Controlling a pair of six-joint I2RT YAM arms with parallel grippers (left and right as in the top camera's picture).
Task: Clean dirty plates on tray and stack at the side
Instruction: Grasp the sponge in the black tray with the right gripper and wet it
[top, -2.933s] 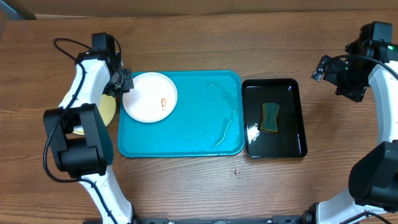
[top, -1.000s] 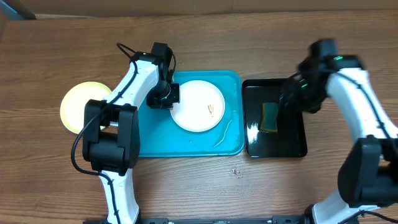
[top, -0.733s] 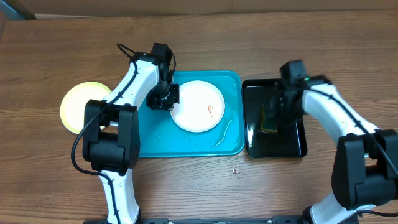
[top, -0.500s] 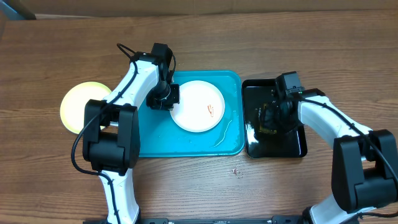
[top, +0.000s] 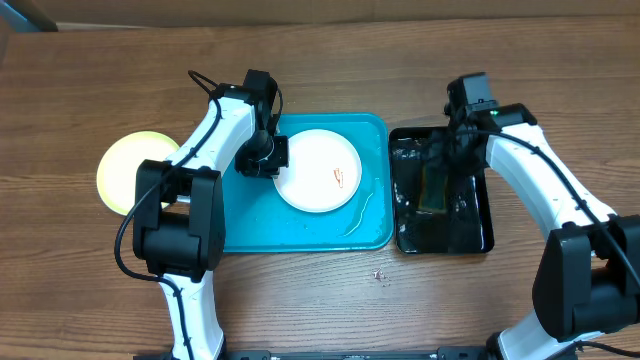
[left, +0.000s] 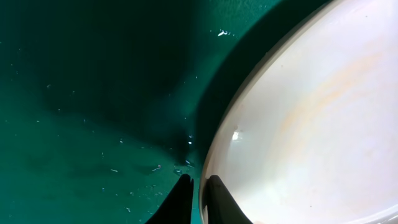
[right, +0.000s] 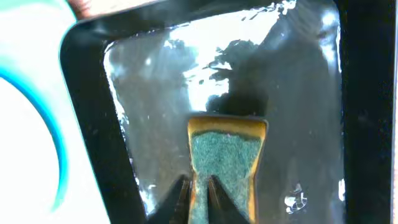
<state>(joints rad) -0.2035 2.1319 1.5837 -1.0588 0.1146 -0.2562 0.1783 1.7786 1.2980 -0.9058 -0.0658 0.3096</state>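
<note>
Two plates show: the white plate (top: 318, 170), smeared orange near its centre, lies in the tray (top: 230, 222), and the yellow plate (top: 125, 170) sits on the bench (top: 300, 300) just left of the tray. The left end effector (left: 198, 200) pinches the white plate's left rim. The right end effector (right: 196, 199) hovers shut above a green sponge (right: 225, 152) in the wet black tray (right: 367, 124).

The left gripper (left: 198, 184) has dragged 1 white plate (top: 318, 170) from the blue tray's (top: 240, 232) left edge to its middle. The right gripper (right: 198, 184) swung in from the far right and is now shut above the sponge (right: 227, 152) in the black tray (top: 472, 236) (its water now rippled).
</note>
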